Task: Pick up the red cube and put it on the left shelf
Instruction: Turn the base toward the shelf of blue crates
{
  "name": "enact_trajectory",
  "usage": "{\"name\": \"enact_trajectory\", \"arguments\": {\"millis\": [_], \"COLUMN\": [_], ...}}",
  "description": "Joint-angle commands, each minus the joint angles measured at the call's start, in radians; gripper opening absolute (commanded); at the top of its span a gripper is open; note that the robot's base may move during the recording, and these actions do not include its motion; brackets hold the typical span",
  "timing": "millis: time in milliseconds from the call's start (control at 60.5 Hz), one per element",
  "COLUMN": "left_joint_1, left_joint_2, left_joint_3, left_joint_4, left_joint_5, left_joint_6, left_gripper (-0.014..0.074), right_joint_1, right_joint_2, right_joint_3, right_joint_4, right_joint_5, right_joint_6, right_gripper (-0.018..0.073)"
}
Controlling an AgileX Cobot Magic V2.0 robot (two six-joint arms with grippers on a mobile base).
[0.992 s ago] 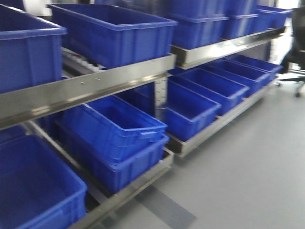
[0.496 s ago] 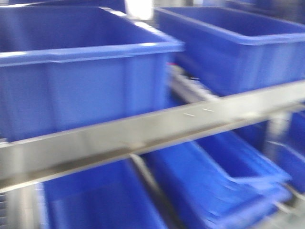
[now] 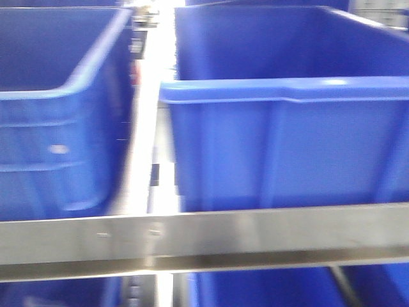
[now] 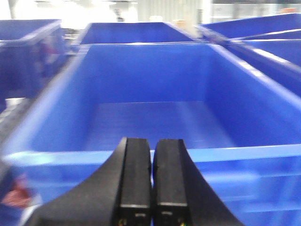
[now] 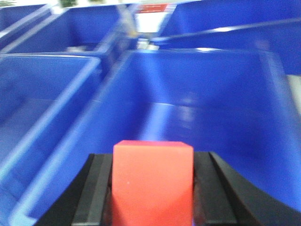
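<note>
so the right tool (image 5: 153,197) is clamped on the red cube (image 5: 152,181), one black finger (image 5: 96,188) flat against each side face, and the cube fills the gap between them with its top edge sticking up above the pads. straight ahead of that tool and below it is an open blue bin (image 5: 197,108), and off to the tool's left there's a second bin (image 5: 42,99), so the cube is hanging in the air over the near rim, not set down anywhere yet. the left tool (image 4: 151,183) has its fingers pressed together with nothing between them, just a thin seam, and it's looking into its own bin (image 4: 155,117) dead ahead. front cam is pretty smeared but you can make out the steel shelf rail (image 3: 204,240) running across under two bins. my read on the cube: looks like a light, stiff block with flat matte faces, foam or plastic i can't tell, so a squeeze across two opposite sides like this one should be plenty and it shouldn't crush or slide. it's held fairly low on the block as far as i can see, which seems fine for something this small. guessing the pick is done and what's left is carrying it over to the left shelf, and which bin counts as that i can't tell from here.
</note>
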Motion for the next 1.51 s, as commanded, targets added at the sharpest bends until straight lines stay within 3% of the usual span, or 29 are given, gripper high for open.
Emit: {"name": "enact_trajectory", "arguments": {"millis": [0,1489], "left_joint_1": [-0.002,-0.002], "left_joint_2": [-0.015,-0.015], "left_joint_3": [0.025,0.025], "left_joint_4": [0.0,0.0], "left_joint_5": [-0.083,-0.083], "left_joint_6": [0.0,0.0], "left_gripper": [0.0102,0.0102], "right_joint_1": [-0.003,-0.003], "right_joint_2": [-0.003,0.024], "right_joint_3": [-0.03,-0.031], "right_joint_4": [-0.01,-0.01], "right_joint_5": [-0.094,-0.107], "right_joint_6": [0.001,0.001], "right_gripper": [0.0029,0.0029]}}
